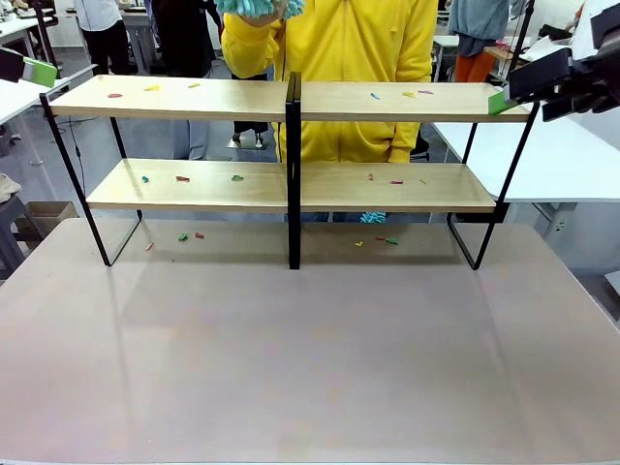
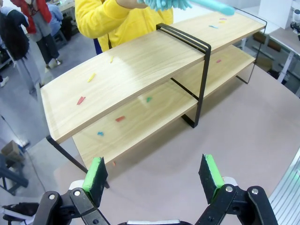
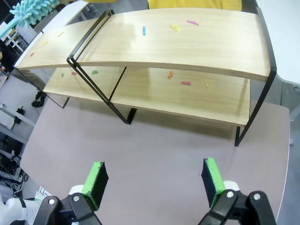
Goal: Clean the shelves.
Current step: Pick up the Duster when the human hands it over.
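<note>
The left pincer (image 2: pixel 152 176) hangs released, its two green pads wide apart with nothing between them, raised above the brown surface (image 2: pixel 243 140). Ahead of it and lower down stand the shelves (image 2: pixel 140 61), a two-tier rack of long pale wood boards in a thin black frame, resting on the surface. One end of the top board lies nearest this pincer, and the black centre post (image 2: pixel 202 84) stands farther along. The right pincer (image 3: pixel 152 180) is also released, pads well apart and holding nothing. It faces the rack from the opposite end, with bare surface between it and the frame's feet. In the front view each pincer sits near one end of the top board, at about that board's height; whether either touches the rack cannot be told. Small coloured scraps (image 1: pixel 114 96) in red, yellow, green and blue lie scattered on both boards, and a few lie on the surface under the lower board. Beyond the rack from both pincers, at the far side, stands a person (image 1: pixel 358 58) in a yellow top, holding a fluffy teal duster (image 1: pixel 260 6) above the top board, near the centre post.
</note>
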`<state>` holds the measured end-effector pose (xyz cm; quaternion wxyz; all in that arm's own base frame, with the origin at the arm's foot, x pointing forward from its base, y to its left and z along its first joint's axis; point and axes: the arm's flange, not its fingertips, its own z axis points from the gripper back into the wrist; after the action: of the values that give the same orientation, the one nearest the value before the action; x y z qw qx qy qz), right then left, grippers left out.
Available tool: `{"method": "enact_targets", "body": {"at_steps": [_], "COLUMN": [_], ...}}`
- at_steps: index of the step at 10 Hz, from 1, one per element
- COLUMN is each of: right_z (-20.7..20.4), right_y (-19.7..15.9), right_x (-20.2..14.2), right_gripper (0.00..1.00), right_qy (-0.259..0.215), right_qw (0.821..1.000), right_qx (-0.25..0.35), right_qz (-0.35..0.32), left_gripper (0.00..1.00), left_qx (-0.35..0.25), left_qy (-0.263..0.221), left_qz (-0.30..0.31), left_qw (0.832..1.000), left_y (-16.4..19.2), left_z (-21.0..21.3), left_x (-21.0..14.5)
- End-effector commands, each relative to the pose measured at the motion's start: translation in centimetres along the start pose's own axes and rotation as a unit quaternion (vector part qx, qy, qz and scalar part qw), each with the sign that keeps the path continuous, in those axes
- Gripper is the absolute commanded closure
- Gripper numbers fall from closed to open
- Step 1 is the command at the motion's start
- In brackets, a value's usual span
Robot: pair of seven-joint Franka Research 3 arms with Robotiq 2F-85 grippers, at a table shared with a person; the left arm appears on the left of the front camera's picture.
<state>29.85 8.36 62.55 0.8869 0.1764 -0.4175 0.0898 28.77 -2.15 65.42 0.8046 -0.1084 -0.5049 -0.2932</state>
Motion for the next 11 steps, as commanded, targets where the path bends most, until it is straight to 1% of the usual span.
{"method": "enact_targets", "body": {"at_steps": [1,5,6,7,8,9,10,11], "right_z": [0.0,0.0,0.0,0.0,0.0,0.0,0.0,0.0], "right_y": [0.0,0.0,0.0,0.0,0.0,0.0,0.0,0.0], "right_x": [0.0,0.0,0.0,0.0,0.0,0.0,0.0,0.0], "right_gripper": [0.0,0.0,0.0,0.0,0.0,0.0,0.0,0.0], "right_qy": [0.0,0.0,0.0,0.0,0.0,0.0,0.0,0.0], "right_qw": [1.0,1.0,1.0,1.0,1.0,1.0,1.0,1.0], "right_qx": [0.001,0.001,0.001,0.001,0.001,0.001,0.001,0.001], "right_qz": [0.0,0.0,0.0,0.0,0.0,0.0,0.0,0.0], "left_gripper": [0.0,0.0,0.0,0.0,0.0,0.0,0.0,0.0], "left_qx": [-0.001,0.0,-0.113,-0.199,-0.307,-0.305,-0.345,-0.411], "left_qy": [-0.003,0.0,0.035,0.118,0.153,0.153,0.142,0.13], "left_qz": [0.0,0.0,0.003,0.11,0.212,0.331,0.38,0.414], "left_qw": [1.0,1.0,0.993,0.967,0.915,0.88,0.846,0.802], "left_y": [0.0,0.0,-0.2,1.1,3.5,4.9,5.6,5.7], "left_z": [0.0,0.0,0.2,-1.3,-4.4,-7.4,-9.5,-10.7], "left_x": [-0.1,0.0,1.8,4.3,7.4,9.2,9.5,9.6]}}
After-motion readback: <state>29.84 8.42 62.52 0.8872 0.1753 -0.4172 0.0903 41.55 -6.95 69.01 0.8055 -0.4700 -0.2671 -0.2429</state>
